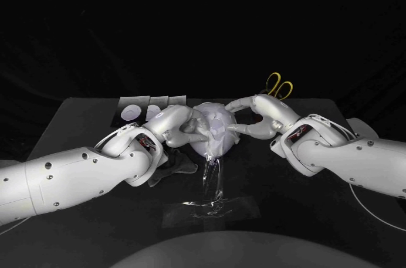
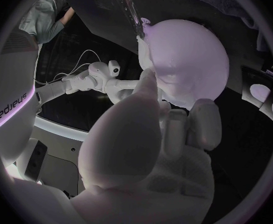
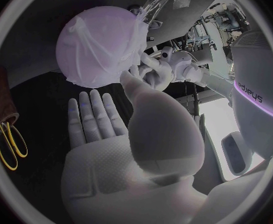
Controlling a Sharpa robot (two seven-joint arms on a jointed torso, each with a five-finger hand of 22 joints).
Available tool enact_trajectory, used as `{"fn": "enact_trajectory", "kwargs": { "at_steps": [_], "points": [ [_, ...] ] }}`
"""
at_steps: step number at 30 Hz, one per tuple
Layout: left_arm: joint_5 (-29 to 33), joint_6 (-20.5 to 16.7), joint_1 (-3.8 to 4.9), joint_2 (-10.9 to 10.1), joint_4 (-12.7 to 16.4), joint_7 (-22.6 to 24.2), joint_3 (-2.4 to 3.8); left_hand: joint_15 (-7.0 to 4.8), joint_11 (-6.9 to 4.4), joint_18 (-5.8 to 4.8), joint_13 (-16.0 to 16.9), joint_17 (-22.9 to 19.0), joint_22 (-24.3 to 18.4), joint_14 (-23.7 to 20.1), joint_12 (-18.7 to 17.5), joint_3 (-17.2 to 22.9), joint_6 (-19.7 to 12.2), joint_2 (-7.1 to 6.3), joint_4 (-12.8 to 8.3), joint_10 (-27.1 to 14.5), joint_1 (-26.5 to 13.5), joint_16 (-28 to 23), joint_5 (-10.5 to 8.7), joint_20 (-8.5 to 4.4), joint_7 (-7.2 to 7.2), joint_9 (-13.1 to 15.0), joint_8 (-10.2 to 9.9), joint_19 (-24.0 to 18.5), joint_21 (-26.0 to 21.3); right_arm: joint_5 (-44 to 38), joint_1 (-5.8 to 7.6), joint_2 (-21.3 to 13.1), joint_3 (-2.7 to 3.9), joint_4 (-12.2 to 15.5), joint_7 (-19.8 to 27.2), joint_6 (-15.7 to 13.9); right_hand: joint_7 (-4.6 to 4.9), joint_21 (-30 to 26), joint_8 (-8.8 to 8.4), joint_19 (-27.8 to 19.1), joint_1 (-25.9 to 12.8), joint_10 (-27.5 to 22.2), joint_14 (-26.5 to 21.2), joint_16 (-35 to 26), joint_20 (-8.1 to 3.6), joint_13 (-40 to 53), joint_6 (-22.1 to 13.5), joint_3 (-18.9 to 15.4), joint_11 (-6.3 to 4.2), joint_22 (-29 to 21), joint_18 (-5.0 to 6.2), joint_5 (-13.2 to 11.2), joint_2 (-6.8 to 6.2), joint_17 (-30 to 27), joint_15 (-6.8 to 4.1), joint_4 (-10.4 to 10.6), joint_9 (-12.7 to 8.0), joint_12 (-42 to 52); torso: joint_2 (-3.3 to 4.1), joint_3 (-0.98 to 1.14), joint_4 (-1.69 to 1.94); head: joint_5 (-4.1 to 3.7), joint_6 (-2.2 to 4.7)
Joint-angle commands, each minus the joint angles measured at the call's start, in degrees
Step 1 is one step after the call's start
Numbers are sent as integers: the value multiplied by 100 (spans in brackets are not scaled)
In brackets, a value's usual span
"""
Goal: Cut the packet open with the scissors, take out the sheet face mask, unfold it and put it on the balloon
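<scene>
Fingers (image 1: 193,125) of the left hand (image 1: 173,126) apart, tips laid against the picture-left side of the balloon (image 1: 216,142). Fingers (image 1: 239,104) of the right hand (image 1: 262,116) likewise spread, touching its upper right. Clamped on nothing, as far as can be told. Sheet face mask (image 1: 212,116) already draped over the balloon at the middle of the frame, above the table (image 1: 84,124), between both hands. Handles, at a guess, limp, wet and clingy (and easily torn at its cut-outs). Best smoothed with flat fingertips from the centre outward, or lifted by a free edge, never dragged. Balloon probably light and prone to roll, so brace one side while pressing the other. Scissors (image 1: 280,87) standing in a holder at upper right; clear film (image 1: 212,208) trailing down to lower centre.
</scene>
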Motion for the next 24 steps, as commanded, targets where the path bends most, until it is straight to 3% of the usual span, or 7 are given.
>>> {"fn": "enact_trajectory", "kwargs": {
  "at_steps": [1, 8, 17, 24],
  "points": [
    [-40, -41, 4, 27, 16, -40, 9, -54, -112, -70, 72, 1505, 61, 595, 30, 92, 79, 204, -5, 200, 148, 21, 26, -8, -3, -13, 27, 59, 43, -81, -5, 8, 3, -3, -30, 92, 310, -12, 20, -53, 57, 12, -5, -22, -1, 6, 30, -41, -5, -19, -40, 4, 3, -12, 7, -12, -10, -1, 1, -3, 1, -7, -4],
    [-17, -84, 5, 38, 35, -23, 15, -92, -148, -89, 267, 1505, 157, 595, 43, 358, 236, 289, -1, 344, 263, 21, 27, -50, -31, -42, 57, 127, 88, -81, -10, 12, 2, -5, -44, 104, 309, -12, 24, -55, 66, 23, 15, -21, -1, 6, 41, -51, -6, -34, -39, 4, 15, -15, 6, -10, -14, 0, 2, -2, 1, -11, -4],
    [42, -132, 5, 27, 59, 30, 18, -110, -167, -102, 386, 1505, 217, 595, 57, 495, 312, 249, 12, 439, 170, 21, 27, -70, -56, -60, 74, 168, 115, -81, -16, 15, 2, -6, -61, 123, 308, -14, 30, -83, 78, 40, 31, -22, -1, 7, 55, -66, -9, -71, -38, 4, 29, -21, 4, -9, -18, 2, -3, -6, 6, -8, 3],
    [85, -163, 5, 7, 88, 51, 18, -127, -172, -111, 456, 1505, 265, 595, 2, 961, 327, 190, 6, 515, 161, 21, 28, -98, -41, -57, 117, 199, 137, -76, -20, 11, 1, -5, -72, 139, 308, -14, 31, -86, 81, 43, 39, -21, -1, 7, 58, -69, -9, -76, -38, 4, 32, -21, 4, -9, -19, 2, 1, -4, 3, 2, 4]
  ]
}}
